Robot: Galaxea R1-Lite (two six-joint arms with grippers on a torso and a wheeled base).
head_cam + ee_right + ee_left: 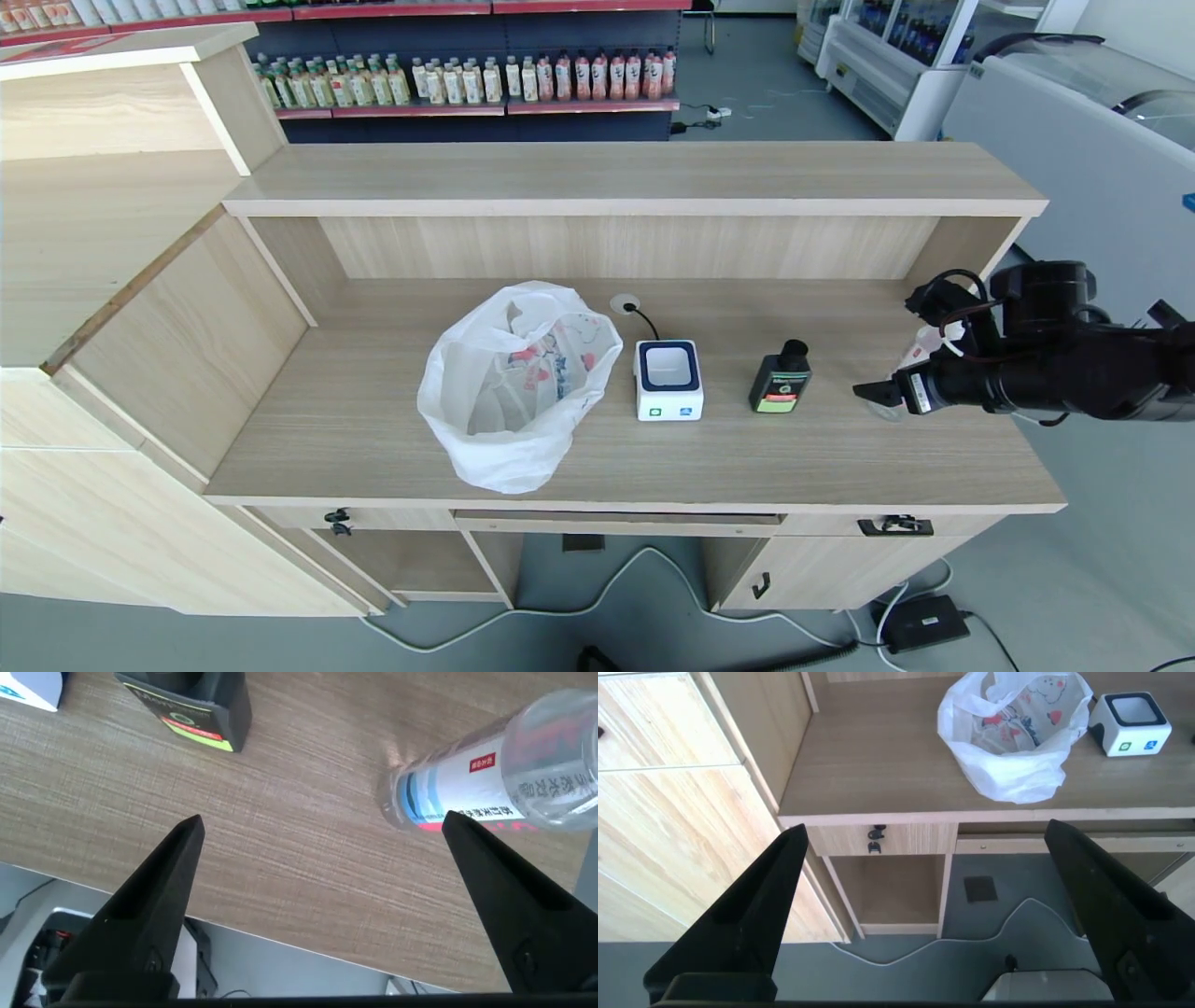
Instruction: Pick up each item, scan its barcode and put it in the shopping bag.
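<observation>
Shopping bag (518,392) gaping left of the scanner (668,380), contents unclear, dark bottle (780,378) farther right, right gripper (322,826) splayed by a clear bottle (505,770), left gripper (926,833) splayed too.

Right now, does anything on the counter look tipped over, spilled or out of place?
Nothing plainly wrong. The dark bottle stands upright beside the barcode scanner, the shopping bag sits open, and no spill shows on the counter. Whether the clear water bottle near the right gripper stands or lies, I cannot tell.
</observation>
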